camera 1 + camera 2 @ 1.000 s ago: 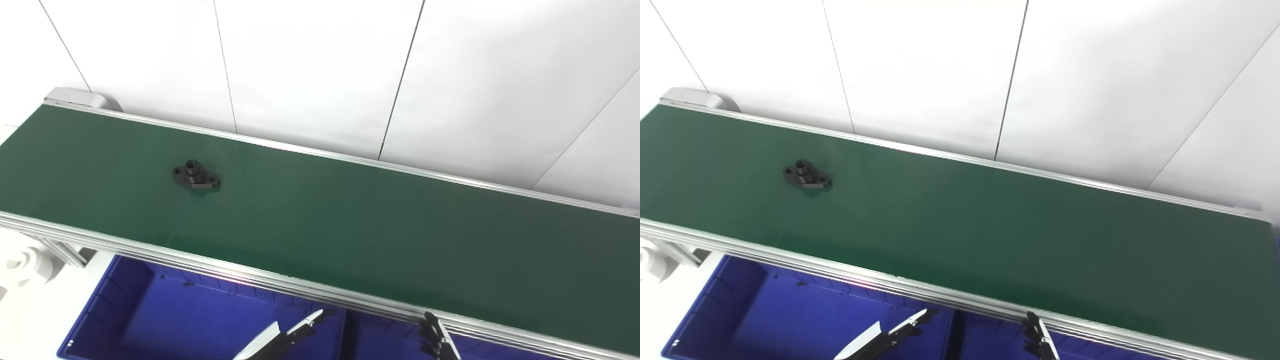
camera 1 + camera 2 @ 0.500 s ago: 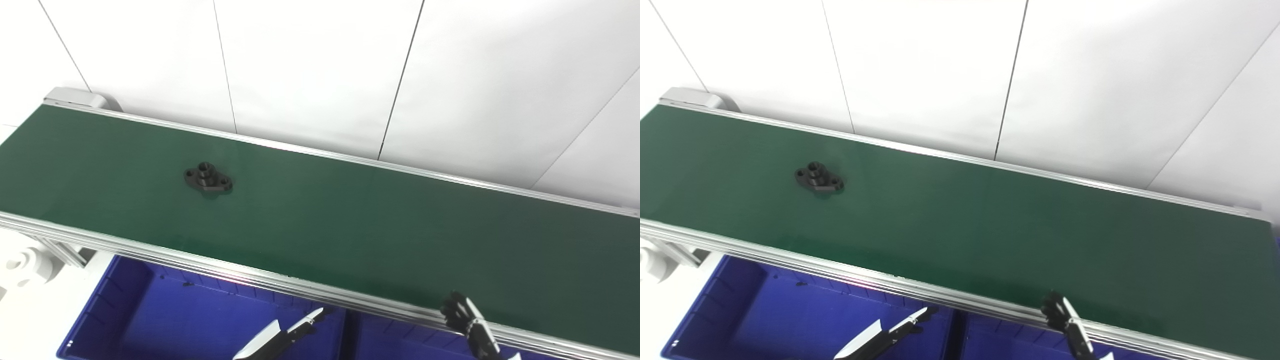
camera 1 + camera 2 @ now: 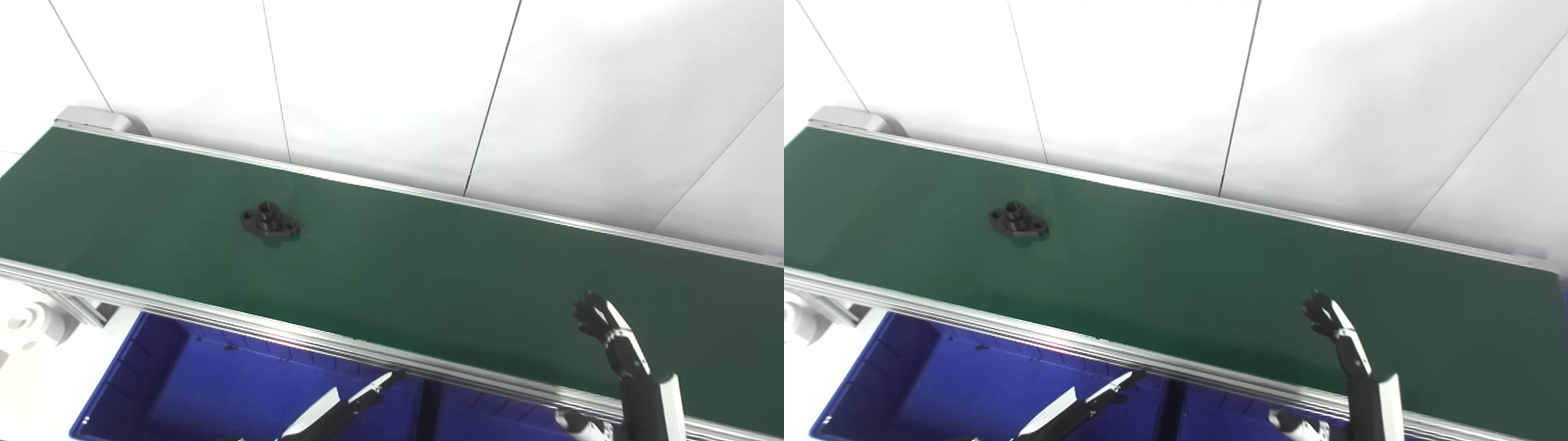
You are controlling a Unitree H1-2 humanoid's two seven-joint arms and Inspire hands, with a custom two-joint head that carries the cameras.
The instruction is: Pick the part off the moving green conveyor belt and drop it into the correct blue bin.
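Note:
A black flanged part (image 3: pixel 270 220) with a raised hub and two bolt holes lies on the green conveyor belt (image 3: pixel 429 263), left of the middle. My right hand (image 3: pixel 612 346) reaches up over the belt's near right portion, fingers apart and holding nothing, far to the right of the part. My left hand (image 3: pixel 343 413) hovers low over the blue bin (image 3: pixel 153 373) below the belt's near rail, its fingers extended and empty.
Aluminium rails (image 3: pixel 343 343) edge the belt front and back. A second blue bin (image 3: pixel 484 416) sits right of the first, split by a divider. A white part (image 3: pixel 27 321) rests at the far left on the table. White wall panels stand behind.
The black part has ridden the belt to the right. My right hand has risen from below the near rail to above the belt. The left hand has hardly moved.

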